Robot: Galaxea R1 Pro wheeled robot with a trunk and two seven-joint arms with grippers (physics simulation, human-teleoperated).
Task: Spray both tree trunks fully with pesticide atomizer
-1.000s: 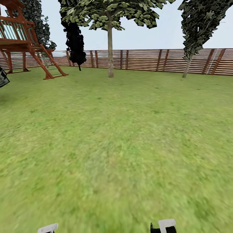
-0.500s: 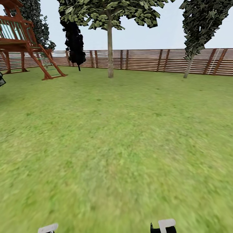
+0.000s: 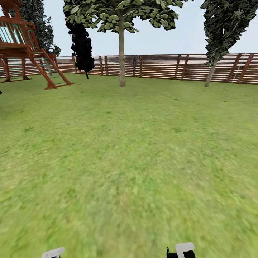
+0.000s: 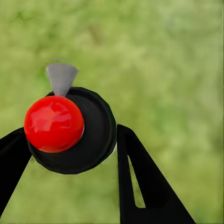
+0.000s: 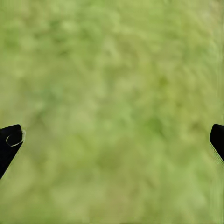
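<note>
1. Gripping the pesticide atomizer (image 4: 77, 133), the left gripper (image 4: 70, 154) has its two black fingers (image 4: 140, 182) pressed against opposite sides of the round black body, seen from above in the left wrist view.
2. Sitting between those fingers, the bottle shows its glossy red top (image 4: 54, 123) offset toward one finger, with a small grey nozzle (image 4: 61, 77) pointing away from the gripper over blurred grass.
3. Over bare lawn in the right wrist view, the right gripper (image 5: 112, 140) is spread wide, its dark fingertips (image 5: 10, 142) at opposite edges of the picture with nothing between them.
4. From the head view, the garden (image 3: 129, 150) stretches ahead as open green grass up to a brown slatted fence (image 3: 161, 66).
5. A tall tree (image 3: 122, 14) stands straight ahead near the fence, its bare tree trunk (image 3: 122, 61) upright and well apart from the robot.
6. A second, leaning tree (image 3: 224, 25) rises at the far right by the fence.
7. A red-brown wooden play frame (image 3: 25, 46) stands at the far left, with a dark narrow cypress (image 3: 82, 46) between it and the central tree.
8. Two pale pieces of the robot's arms (image 3: 184, 249) peek in at the bottom edge of the head view.
</note>
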